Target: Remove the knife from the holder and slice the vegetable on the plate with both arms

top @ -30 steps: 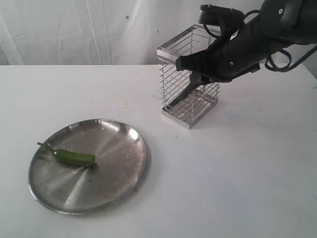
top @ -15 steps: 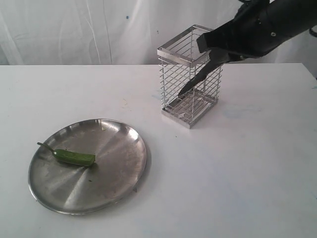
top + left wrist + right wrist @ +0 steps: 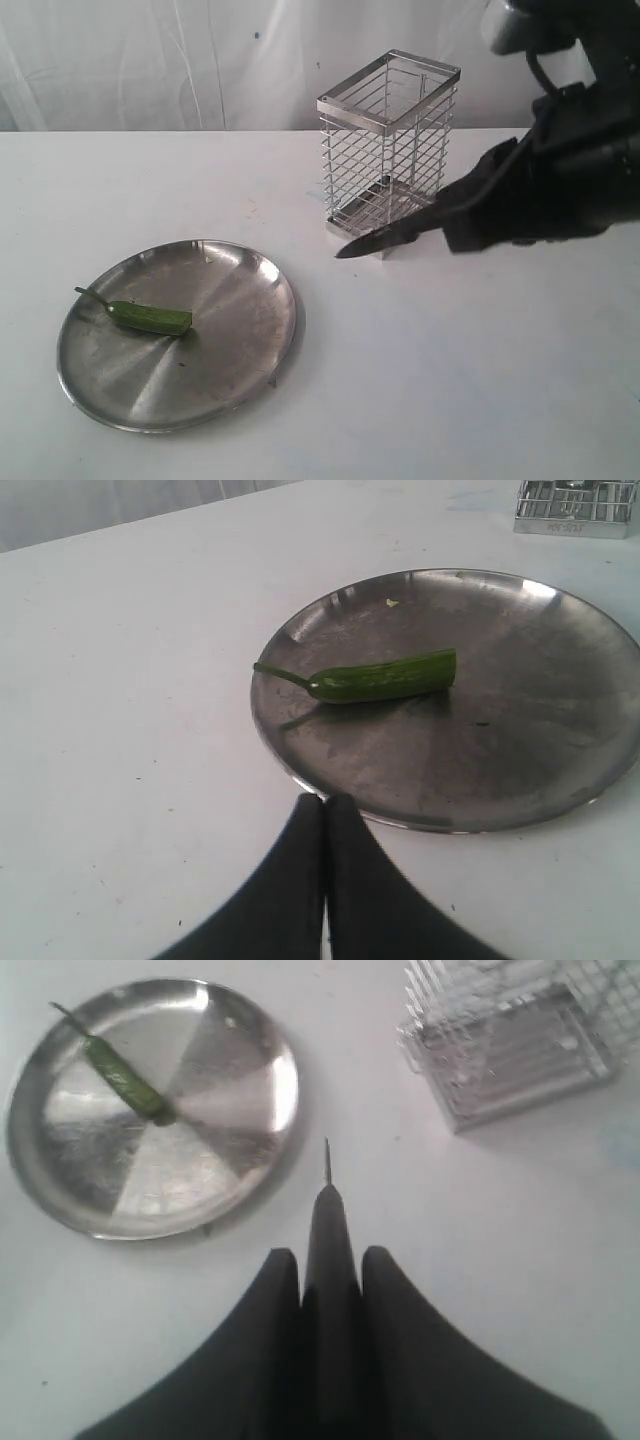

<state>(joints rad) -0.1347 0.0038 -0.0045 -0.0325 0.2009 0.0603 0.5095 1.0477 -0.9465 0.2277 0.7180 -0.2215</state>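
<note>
My right gripper (image 3: 478,215) (image 3: 331,1255) is shut on the black knife (image 3: 400,235) (image 3: 328,1215), held in the air in front of the wire holder (image 3: 388,150) (image 3: 510,1045), blade tip pointing toward the plate (image 3: 240,345) (image 3: 220,1175). The holder stands without the knife. A small green vegetable (image 3: 150,318) (image 3: 385,677) (image 3: 125,1082) with a thin stem lies on the left part of the plate (image 3: 520,770). My left gripper (image 3: 325,800) is shut with nothing in it, just off the plate's rim; it is out of the exterior view.
White table (image 3: 450,380) with a white curtain behind. The holder stands at the back, right of centre, a short way from the plate's far right edge.
The right gripper has pulled the knife up out of the holder and swung it down and forward; the blade now hangs outside the holder, pointing left. Plate and vegetable have not moved.
</note>
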